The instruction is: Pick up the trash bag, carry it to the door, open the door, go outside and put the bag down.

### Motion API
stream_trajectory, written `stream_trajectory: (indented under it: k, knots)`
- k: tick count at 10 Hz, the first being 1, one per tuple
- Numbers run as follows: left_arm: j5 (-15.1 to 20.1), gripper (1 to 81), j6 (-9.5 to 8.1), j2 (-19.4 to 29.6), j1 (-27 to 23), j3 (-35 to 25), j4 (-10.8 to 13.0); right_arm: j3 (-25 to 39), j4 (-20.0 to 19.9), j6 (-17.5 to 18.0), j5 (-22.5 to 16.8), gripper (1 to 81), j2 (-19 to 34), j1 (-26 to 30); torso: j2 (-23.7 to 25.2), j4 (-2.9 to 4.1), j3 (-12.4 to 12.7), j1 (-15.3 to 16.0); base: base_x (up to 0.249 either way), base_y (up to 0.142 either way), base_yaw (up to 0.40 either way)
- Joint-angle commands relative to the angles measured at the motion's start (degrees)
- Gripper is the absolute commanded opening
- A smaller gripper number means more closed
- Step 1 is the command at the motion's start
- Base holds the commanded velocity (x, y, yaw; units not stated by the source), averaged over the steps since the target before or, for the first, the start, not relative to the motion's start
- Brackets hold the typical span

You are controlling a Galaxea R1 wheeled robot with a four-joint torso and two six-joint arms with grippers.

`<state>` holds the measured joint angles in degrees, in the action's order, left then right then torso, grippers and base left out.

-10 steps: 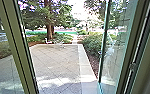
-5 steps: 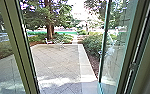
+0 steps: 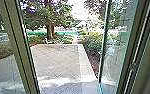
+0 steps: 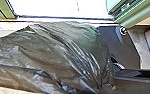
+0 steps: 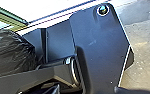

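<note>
The dark, shiny trash bag (image 4: 53, 55) fills much of the left wrist view, its folds drawn together where my left gripper (image 4: 101, 90) is shut on it. In the right wrist view the same bag (image 5: 11, 55) shows beside my base. The glass door (image 3: 116, 57) stands open on the right of the head view, swung outward from the doorway. Beyond the opening lies a paved patio (image 3: 58, 62) in patchy sunlight.
A green frame post (image 3: 17, 50) bounds the doorway on the left, another frame (image 3: 134, 55) on the right. A threshold (image 4: 63, 18) runs past the bag. White outdoor furniture (image 3: 59, 44), bushes (image 3: 92, 44) and a tree (image 3: 50, 30) stand farther out.
The head camera has shifted very slightly since the earliest frame. The door stands open at the same angle.
</note>
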<state>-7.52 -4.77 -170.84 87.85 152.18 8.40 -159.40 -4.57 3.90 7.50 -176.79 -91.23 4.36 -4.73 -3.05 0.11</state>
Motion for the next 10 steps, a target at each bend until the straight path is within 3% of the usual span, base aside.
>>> stream_trajectory:
  k: [1,10]
  knots:
    - [2.25,1.0,0.02,0.32,-3.07,-0.12,0.65,0.16,0.35,0.05,-2.66,81.1,-0.35,2.85,0.0,0.0,0.0,0.0,0.066,0.0,0.0]
    - [2.25,1.0,0.11,-0.12,-3.07,-0.12,1.27,0.42,0.44,-0.03,-2.75,81.1,-0.43,3.11,0.06,0.0,0.05,-0.06,0.085,0.0,0.0]
